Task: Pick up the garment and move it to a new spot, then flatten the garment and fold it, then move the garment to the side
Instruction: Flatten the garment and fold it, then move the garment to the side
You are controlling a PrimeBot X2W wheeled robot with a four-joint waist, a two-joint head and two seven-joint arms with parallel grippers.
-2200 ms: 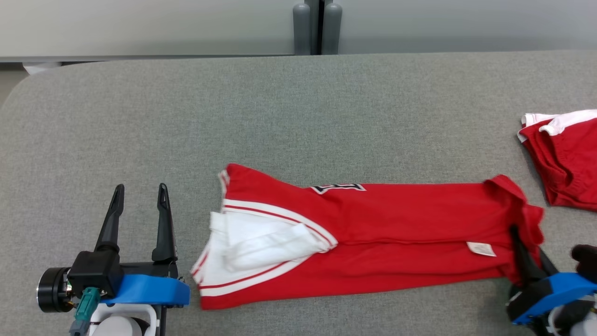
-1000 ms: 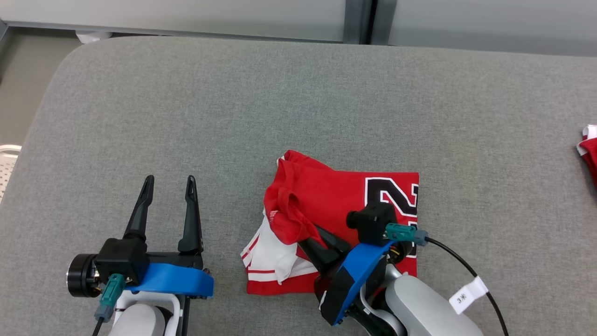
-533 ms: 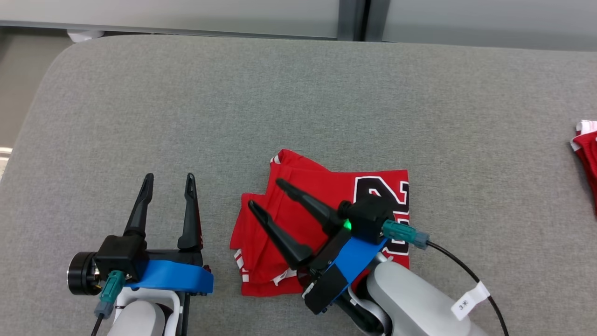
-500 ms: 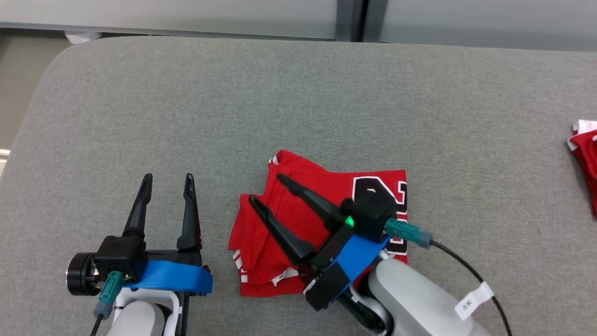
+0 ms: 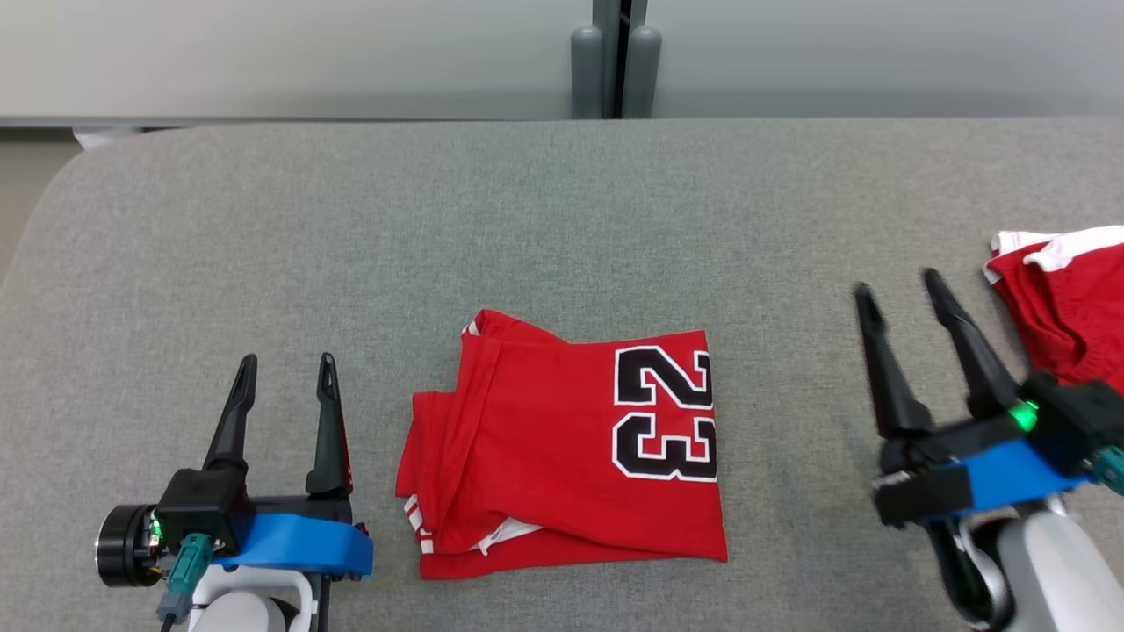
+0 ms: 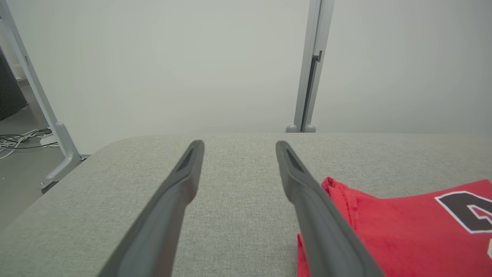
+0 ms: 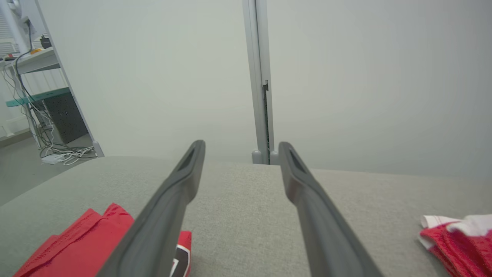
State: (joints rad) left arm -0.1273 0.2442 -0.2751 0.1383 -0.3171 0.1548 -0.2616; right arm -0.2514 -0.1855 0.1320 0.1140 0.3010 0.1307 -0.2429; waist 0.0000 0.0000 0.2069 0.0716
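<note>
The garment (image 5: 562, 456) is a red jersey with a black "23", folded into a rough rectangle near the front middle of the grey padded table (image 5: 544, 219). Its left edge shows in the left wrist view (image 6: 403, 223) and a corner in the right wrist view (image 7: 77, 242). My left gripper (image 5: 285, 369) stands open just left of the garment, apart from it, holding nothing. Over bare table to the garment's right, well clear of it, my right gripper (image 5: 896, 290) is open and empty.
A second red and white garment (image 5: 1067, 307) lies at the table's right edge, close beside my right gripper, also in the right wrist view (image 7: 457, 238). A pale wall with a grey post (image 5: 615, 57) runs behind the table. The table's left corner is rounded.
My right gripper let go of the folded-over red garment, opened, and drew away to the right. The garment now lies folded with the "23" on top. The camera view has shifted too.
</note>
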